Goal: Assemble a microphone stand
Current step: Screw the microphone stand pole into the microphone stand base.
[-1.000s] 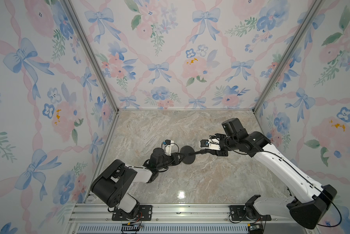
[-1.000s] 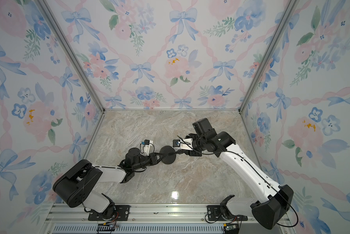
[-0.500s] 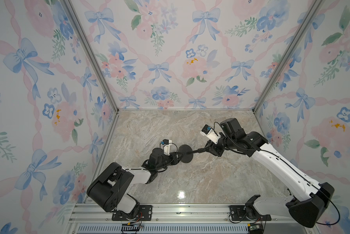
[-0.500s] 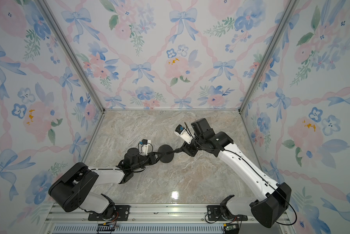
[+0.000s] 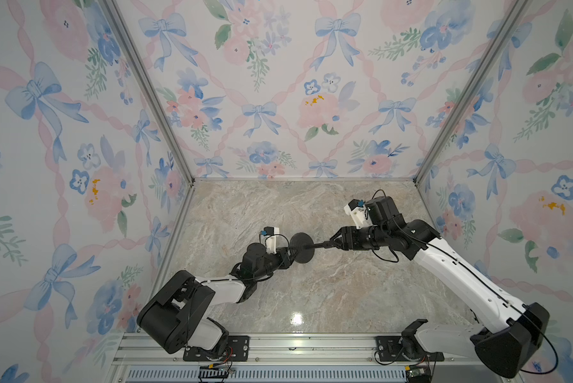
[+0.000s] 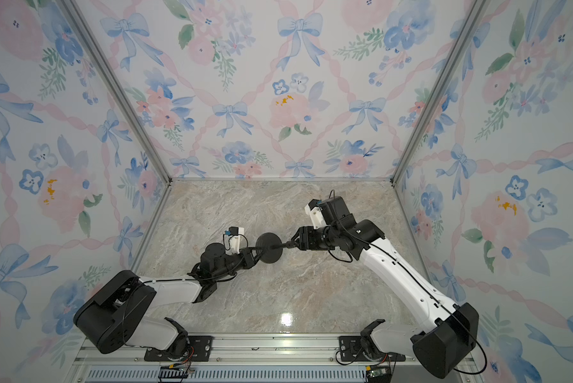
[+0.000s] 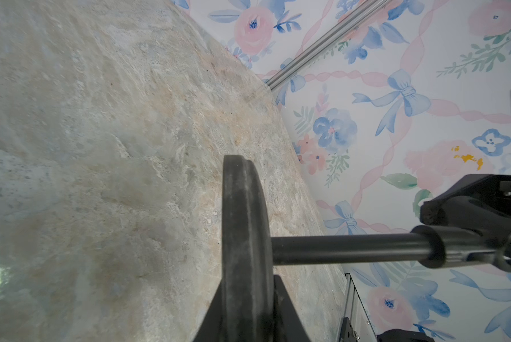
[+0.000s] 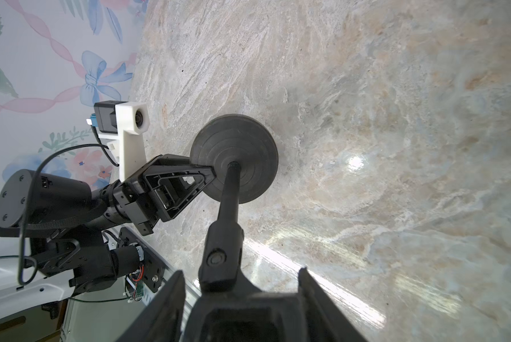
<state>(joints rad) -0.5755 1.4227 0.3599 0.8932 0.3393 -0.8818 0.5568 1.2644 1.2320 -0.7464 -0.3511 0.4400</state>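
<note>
The microphone stand hangs aslant above the marble table, between my two arms. Its round black disc base (image 5: 301, 248) (image 6: 269, 248) is held tilted. My left gripper (image 5: 289, 254) (image 7: 247, 293) is shut on the disc's rim (image 7: 245, 222). The thin rod (image 5: 316, 246) (image 7: 352, 248) (image 8: 230, 192) slants up from the disc's centre (image 8: 236, 148) to the clip-like head (image 8: 221, 254). My right gripper (image 5: 328, 244) (image 8: 241, 274) stands open around that head. There is a visible gap between one of its fingers (image 8: 171, 296) and the head.
Floral-papered walls close the marble table (image 5: 311, 291) on three sides, with aluminium posts (image 5: 444, 132) in the back corners. A metal rail (image 5: 278, 345) carrying both arm bases runs along the front edge.
My right wrist has turned, carrying its camera from beside the rod to above the arm, and its jaws have widened around the clip head. The left arm and the disc have barely moved.
</note>
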